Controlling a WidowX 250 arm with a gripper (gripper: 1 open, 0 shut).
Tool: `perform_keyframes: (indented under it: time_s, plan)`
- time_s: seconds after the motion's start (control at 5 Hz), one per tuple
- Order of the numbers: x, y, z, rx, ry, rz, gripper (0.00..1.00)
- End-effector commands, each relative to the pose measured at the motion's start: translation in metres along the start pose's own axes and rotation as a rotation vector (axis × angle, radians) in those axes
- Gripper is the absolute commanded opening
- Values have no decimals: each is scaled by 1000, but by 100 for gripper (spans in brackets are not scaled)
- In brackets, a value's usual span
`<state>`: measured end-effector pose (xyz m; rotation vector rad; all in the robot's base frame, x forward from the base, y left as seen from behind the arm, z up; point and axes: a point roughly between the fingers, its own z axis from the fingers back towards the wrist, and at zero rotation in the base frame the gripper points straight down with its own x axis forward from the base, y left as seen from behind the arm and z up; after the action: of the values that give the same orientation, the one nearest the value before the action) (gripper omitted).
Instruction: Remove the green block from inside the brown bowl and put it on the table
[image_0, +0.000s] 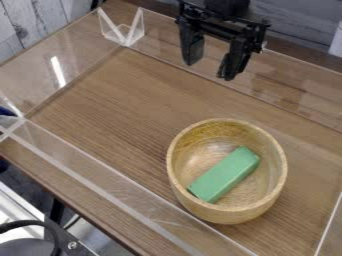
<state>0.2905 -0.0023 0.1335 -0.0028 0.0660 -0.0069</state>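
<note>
The green block (223, 175) lies flat inside the brown bowl (273, 149), slanting from lower left to upper right. The bowl sits on the table (120, 110) toward the near right. My gripper (214, 60) hangs well above and behind the bowl, near the top of the view. Its two dark fingers point down and stand wide apart, open, with nothing between them.
Clear acrylic walls (80, 165) run along the table's edges. A small clear corner bracket (124, 30) stands at the far left corner. Bare wood-grain tabletop stretches left of the bowl.
</note>
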Motion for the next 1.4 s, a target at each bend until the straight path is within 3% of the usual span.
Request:
perform_keyframes:
  time_s: [0.0,0.2,0.8,1.2]
  plan:
    - [15,-3,-1,4,-20,-10,100]
    - [24,-3,5,4,-41,-14,100]
    - [16,5,28,-30,-93,-3,100]
    - [16,8,23,-68,-113,-18,100]
